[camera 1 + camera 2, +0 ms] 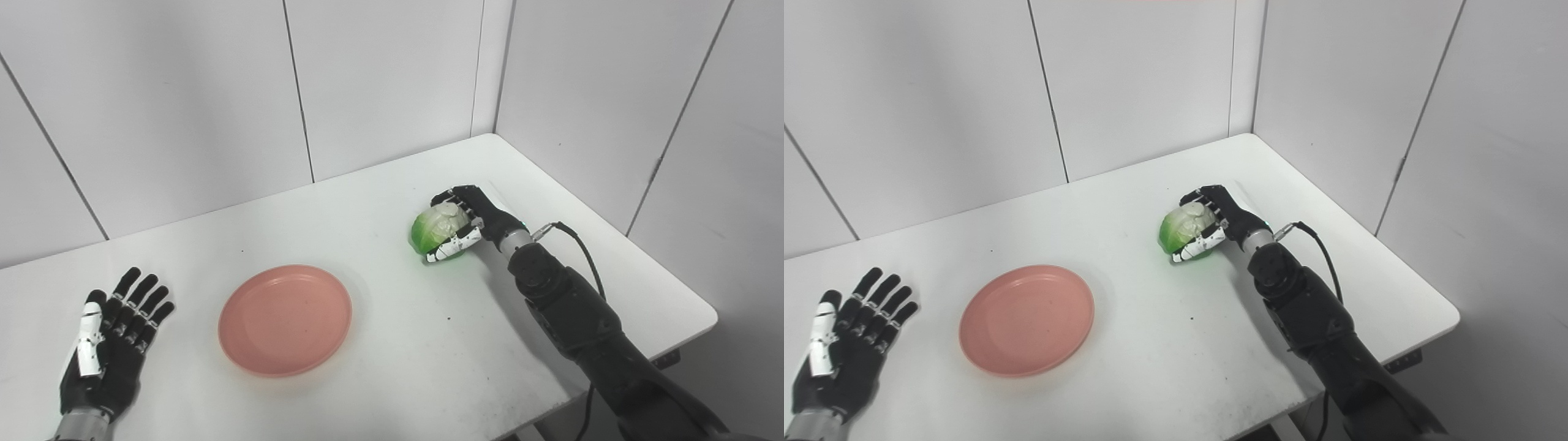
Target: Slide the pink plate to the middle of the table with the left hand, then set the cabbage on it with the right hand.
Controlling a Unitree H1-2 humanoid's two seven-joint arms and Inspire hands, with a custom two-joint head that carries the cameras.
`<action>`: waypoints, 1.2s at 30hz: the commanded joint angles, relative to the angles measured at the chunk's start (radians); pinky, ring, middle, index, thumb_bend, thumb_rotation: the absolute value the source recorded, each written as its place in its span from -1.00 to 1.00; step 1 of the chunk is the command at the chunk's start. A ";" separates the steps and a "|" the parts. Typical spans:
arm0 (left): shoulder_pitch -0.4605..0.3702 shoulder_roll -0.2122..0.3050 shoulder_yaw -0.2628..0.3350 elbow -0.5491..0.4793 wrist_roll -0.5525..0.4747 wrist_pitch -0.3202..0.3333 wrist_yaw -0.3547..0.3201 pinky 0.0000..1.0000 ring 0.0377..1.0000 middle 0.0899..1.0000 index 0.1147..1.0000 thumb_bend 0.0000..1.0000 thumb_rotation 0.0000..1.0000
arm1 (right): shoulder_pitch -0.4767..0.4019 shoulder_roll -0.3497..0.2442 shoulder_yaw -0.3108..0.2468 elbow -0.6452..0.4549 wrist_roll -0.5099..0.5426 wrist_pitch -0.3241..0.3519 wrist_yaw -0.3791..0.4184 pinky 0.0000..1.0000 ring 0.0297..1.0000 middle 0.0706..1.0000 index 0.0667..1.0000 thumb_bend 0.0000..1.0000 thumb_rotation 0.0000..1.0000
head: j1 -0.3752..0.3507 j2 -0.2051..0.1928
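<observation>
Cabbage (436, 228) sits at about two o'clock from the table's centre, toward the far right corner, wrapped by the right hand (468, 223). Fingers curl over the top and far side, thumb presses the near side; the hand is grasping the cabbage. Whether the cabbage rests on the table (392, 202) or is just clear of it, cannot tell: a green tint shows on the surface directly beneath.

Pink plate (285, 319) lies flat and empty, roughly mid-table, slightly toward seven o'clock of centre. Nothing touches it. Plate and cabbage are well apart.

Left hand (113, 346) rests at about eight o'clock near the front left edge, palm up, fingers spread and released, holding nothing, clear of the plate.

Judgement on progress: the slide looks done, since the plate stands near the middle and the left hand is off it. The second part is at the grasp stage. Left to do: lift the cabbage, carry it toward seven o'clock across the bare table, set it inside the plate's rim, let go.
</observation>
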 commanded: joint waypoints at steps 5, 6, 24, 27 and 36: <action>0.033 -0.014 -0.015 0.000 0.026 0.048 0.044 0.79 0.78 0.79 0.77 -0.10 1.00 | 0.014 -0.006 -0.002 -0.169 -0.024 0.083 0.028 0.03 -0.08 -0.14 -0.06 0.06 -1.00 | 0.016 -0.003; 0.035 -0.015 -0.017 -0.002 0.026 0.046 0.044 0.79 0.78 0.79 0.77 -0.09 1.00 | 0.011 -0.006 0.000 -0.196 -0.026 0.099 0.038 0.02 -0.08 -0.14 -0.06 0.06 -1.00 | 0.023 -0.004; 0.063 -0.076 -0.055 -0.078 0.052 0.063 0.116 0.77 0.78 0.79 0.77 -0.10 1.00 | -0.101 0.012 0.065 -0.369 -0.068 0.098 0.148 -0.17 -0.16 -0.13 -0.07 0.06 -1.00 | 0.150 -0.016; 0.069 -0.093 -0.060 -0.098 0.062 0.071 0.134 0.77 0.78 0.78 0.76 -0.11 1.00 | -0.118 0.032 0.090 -0.366 -0.083 0.096 0.155 -0.25 -0.23 -0.13 -0.08 0.06 -1.00 | 0.180 -0.017; 0.078 -0.143 -0.084 -0.133 0.094 0.068 0.181 0.78 0.78 0.77 0.74 -0.12 1.00 | -0.157 0.116 0.150 -0.305 -0.072 0.037 0.177 -0.19 -0.15 -0.11 -0.10 0.06 -1.00 | 0.289 -0.014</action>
